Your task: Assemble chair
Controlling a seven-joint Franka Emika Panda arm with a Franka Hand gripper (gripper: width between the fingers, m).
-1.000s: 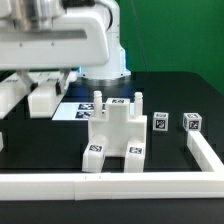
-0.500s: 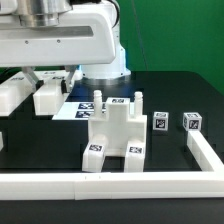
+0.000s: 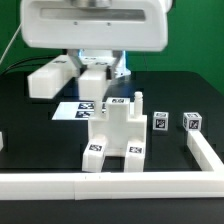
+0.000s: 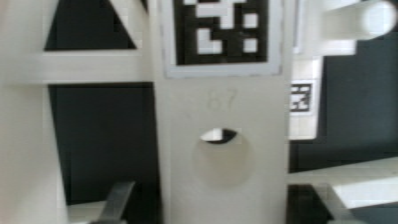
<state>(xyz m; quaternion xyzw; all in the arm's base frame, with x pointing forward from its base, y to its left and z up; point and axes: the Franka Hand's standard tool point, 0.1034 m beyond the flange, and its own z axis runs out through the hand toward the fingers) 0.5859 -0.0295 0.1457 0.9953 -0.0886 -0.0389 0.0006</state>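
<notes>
Left of the exterior view's centre a loose chair piece (image 3: 50, 78) hangs above the table, and the gripper (image 4: 226, 196) pinches it, a finger on each side. The joined chair body (image 3: 113, 135) stands mid-table. Toward the exterior view's right sit a small chair block (image 3: 159, 123) and a second block (image 3: 191, 122), both inside the border rail (image 3: 205, 150).

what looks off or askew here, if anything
Nothing looks spilled or broken. The half-built chair stands square, with two small pieces upright at the exterior view's right. Only the long chair piece hangs in the air, apparently because the gripper holds it off the table.
</notes>
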